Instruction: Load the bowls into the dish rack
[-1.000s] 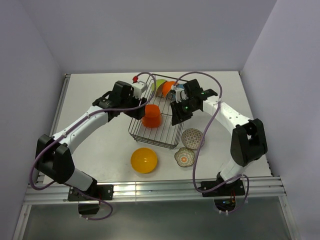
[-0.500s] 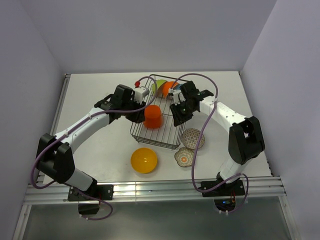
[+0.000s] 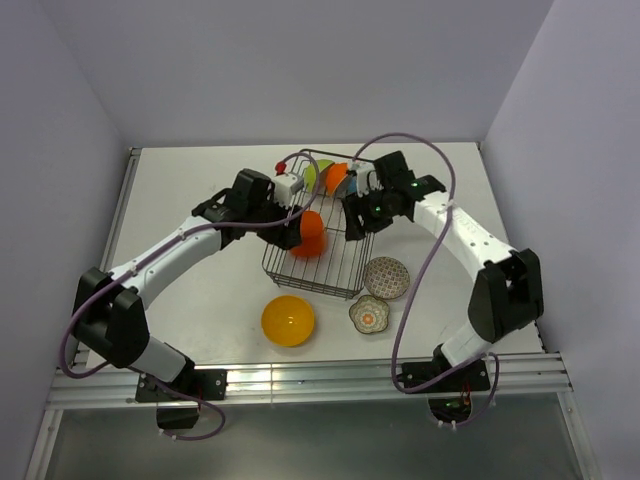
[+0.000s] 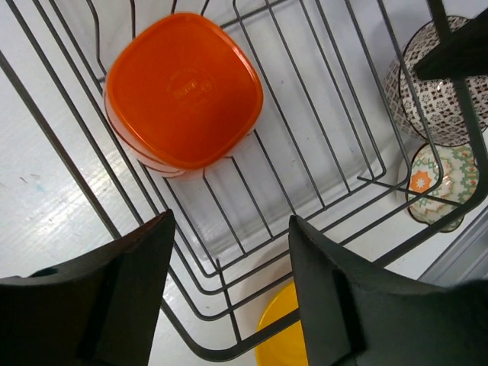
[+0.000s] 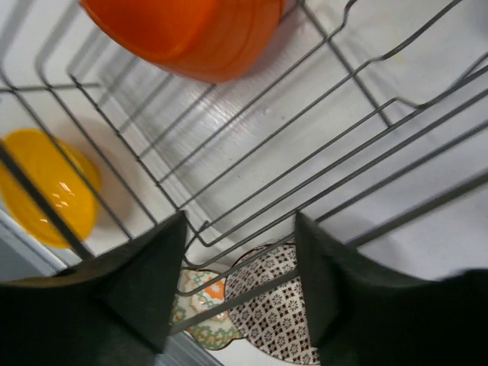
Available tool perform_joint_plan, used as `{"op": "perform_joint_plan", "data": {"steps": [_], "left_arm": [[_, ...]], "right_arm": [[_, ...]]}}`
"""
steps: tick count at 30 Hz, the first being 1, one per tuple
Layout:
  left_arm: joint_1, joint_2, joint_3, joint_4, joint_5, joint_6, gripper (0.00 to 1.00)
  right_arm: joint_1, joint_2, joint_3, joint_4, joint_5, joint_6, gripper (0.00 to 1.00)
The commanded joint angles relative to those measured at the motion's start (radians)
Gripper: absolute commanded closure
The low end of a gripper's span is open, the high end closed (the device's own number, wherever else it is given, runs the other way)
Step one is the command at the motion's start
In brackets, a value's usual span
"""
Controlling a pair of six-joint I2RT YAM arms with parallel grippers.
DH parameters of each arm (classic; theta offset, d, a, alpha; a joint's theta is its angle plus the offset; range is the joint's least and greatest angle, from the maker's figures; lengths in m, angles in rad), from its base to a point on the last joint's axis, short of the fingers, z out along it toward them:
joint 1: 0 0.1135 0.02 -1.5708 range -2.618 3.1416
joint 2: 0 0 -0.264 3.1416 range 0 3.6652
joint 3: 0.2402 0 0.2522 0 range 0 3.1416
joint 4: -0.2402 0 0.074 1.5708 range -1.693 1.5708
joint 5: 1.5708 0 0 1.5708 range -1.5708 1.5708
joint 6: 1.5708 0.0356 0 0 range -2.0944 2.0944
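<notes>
The dish rack [image 3: 306, 286] stands mid-table. An orange bowl [image 3: 312, 230] lies upside down on its wire floor, also seen as the orange bowl [image 4: 183, 91] and the orange bowl [image 5: 191, 30]. My left gripper [image 3: 292, 236] hovers open just over the rack's left side, its jaws [image 4: 232, 293] empty. My right gripper [image 3: 356, 222] hangs open over the rack's right side, also empty [image 5: 240, 286]. A pale green bowl [image 3: 318, 172] and another orange bowl [image 3: 337, 178] stand on edge at the rack's far end. On the table lie a yellow bowl [image 3: 288, 320], a patterned bowl [image 3: 386, 277] and a scalloped floral bowl [image 3: 369, 314].
Purple cables loop from both arms over the rack's far end. The rack's wire side [image 4: 427, 145] rises between my left gripper and the patterned bowl [image 4: 431, 91]. The table ends at a metal rail [image 3: 300, 380] near the arm bases. Walls close in on three sides.
The orange bowl still lies on the rack floor. Both grippers have opened wider. The right gripper has drawn back toward the rack's far right corner.
</notes>
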State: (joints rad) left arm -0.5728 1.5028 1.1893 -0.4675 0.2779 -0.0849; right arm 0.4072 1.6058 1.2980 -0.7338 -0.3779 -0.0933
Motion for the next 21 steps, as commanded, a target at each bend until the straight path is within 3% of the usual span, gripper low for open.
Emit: {"op": "perform_joint_plan", "data": {"steps": [1, 2, 3, 6, 12, 17, 21], "left_arm": [[-0.001, -0.065, 0.072, 0.064, -0.025, 0.023, 0.32], [0.001, -0.088, 0.076, 0.078, -0.029, 0.039, 0.19], [0.002, -0.101, 0.085, 0.087, -0.035, 0.045, 0.12], [0.017, -0.154, 0.095, 0.137, -0.037, 0.056, 0.0], [0.037, -0.162, 0.177, 0.107, -0.06, 0.043, 0.0], [0.06, -0.205, 0.142, 0.032, 0.143, 0.155, 0.01], [0.068, -0.251, 0.087, 0.041, 0.198, 0.169, 0.01]], "right_arm": [[-0.057, -0.128, 0.105, 0.082, -0.074, 0.033, 0.32], [-0.094, -0.148, 0.116, 0.083, -0.096, 0.036, 0.28], [-0.117, -0.158, 0.129, 0.071, -0.131, 0.035, 0.19], [-0.203, -0.198, 0.149, 0.039, -0.183, 0.02, 0.01], [-0.277, -0.26, 0.101, -0.106, -0.145, -0.131, 0.0], [-0.327, -0.262, 0.006, -0.228, -0.113, -0.255, 0.0], [-0.346, -0.235, -0.101, -0.231, -0.032, -0.283, 0.0]]}}
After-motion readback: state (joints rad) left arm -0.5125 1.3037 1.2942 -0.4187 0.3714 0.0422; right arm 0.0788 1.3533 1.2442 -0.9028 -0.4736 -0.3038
